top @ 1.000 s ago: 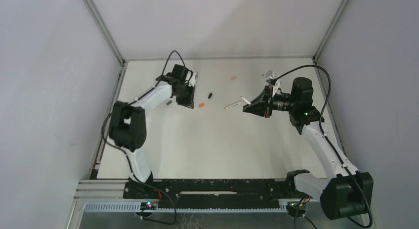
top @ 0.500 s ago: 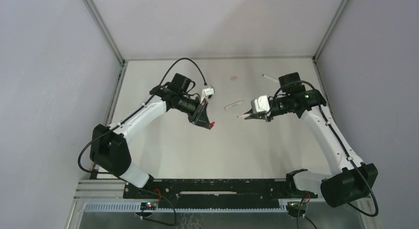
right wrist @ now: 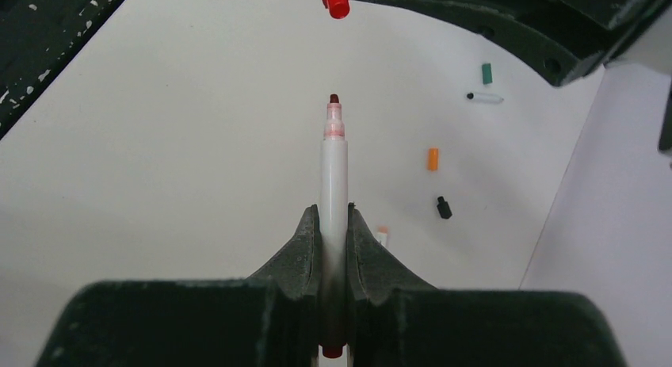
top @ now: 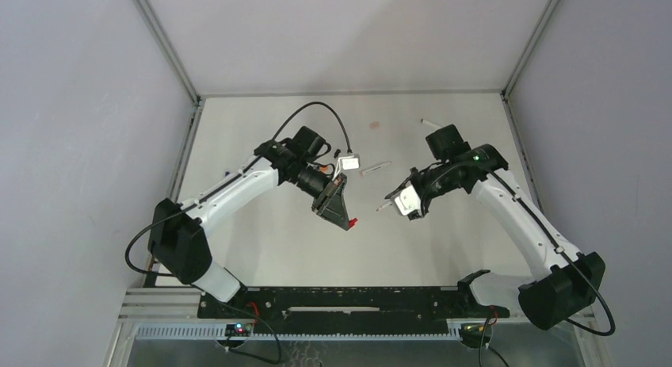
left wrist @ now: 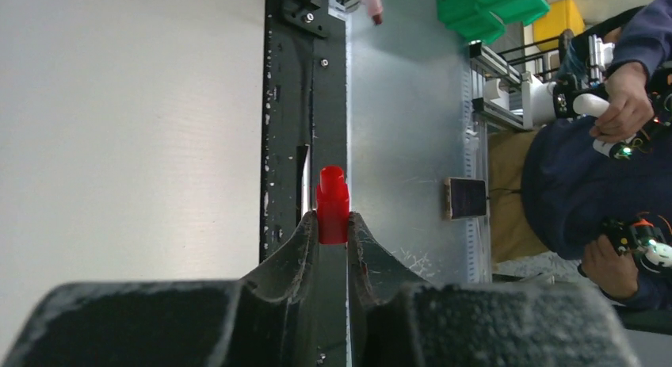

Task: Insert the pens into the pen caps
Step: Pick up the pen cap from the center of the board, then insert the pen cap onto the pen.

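My left gripper [left wrist: 333, 220] is shut on a red pen cap [left wrist: 333, 204], which sticks out past the fingertips. In the top view this left gripper [top: 346, 219] hangs over the table's middle with the red cap [top: 352, 222] at its tip. My right gripper [right wrist: 334, 212] is shut on a white pen [right wrist: 334, 169] whose dark red tip points forward at the red cap [right wrist: 335, 0]; a gap separates them. Seen from above, the right gripper [top: 394, 202] faces the left one, with the pen [top: 381, 208] between them.
Loose on the table lie an orange cap [right wrist: 433, 158], a black cap [right wrist: 444, 208], a green cap [right wrist: 486, 73] and a black-tipped pen [right wrist: 485, 98]. Further pens [top: 376, 168] [top: 432, 124] and a pinkish cap [top: 374, 125] lie toward the back.
The left arm has swung toward the middle of the table with the red cap, and the right gripper has turned there with the pen. Their tips now face each other at close range.
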{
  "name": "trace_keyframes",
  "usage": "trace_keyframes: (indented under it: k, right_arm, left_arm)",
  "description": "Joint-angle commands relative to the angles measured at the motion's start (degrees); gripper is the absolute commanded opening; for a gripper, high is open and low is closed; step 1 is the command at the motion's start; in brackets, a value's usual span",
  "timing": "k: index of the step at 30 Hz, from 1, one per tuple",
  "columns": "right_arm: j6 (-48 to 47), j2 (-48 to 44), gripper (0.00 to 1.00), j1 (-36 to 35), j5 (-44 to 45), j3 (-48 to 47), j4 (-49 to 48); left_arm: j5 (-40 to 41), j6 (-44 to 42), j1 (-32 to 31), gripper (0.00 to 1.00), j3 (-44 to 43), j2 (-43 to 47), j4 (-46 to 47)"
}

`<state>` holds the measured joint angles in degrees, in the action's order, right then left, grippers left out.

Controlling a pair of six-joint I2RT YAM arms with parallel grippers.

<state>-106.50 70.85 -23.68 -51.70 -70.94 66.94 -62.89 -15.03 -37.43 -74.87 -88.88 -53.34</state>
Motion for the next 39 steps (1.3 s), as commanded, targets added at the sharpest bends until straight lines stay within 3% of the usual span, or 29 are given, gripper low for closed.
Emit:
trace_keyframes:
  k: [1, 16, 39]
  right_arm:
    - [-2.49, 0.42, 0.00, -2.98, 2.09, -0.32, -1.03]
    - [0.71, 0.39, 0.00, -10.66, 8.03, 2.19, -5.12]
    - [5.55, -0.45, 0.00, -14.00, 10.75, 4.21, -8.32]
  left_arm:
    - [-4.18, -0.75, -1.53, 0.08, -3.29, -0.49, -0.77]
    - [-4.21, 0.60, -3.16, 0.08, -4.53, -2.27, -0.71]
    - [-4.26, 1.21, -3.88, 0.08, -5.53, -3.49, -0.71]
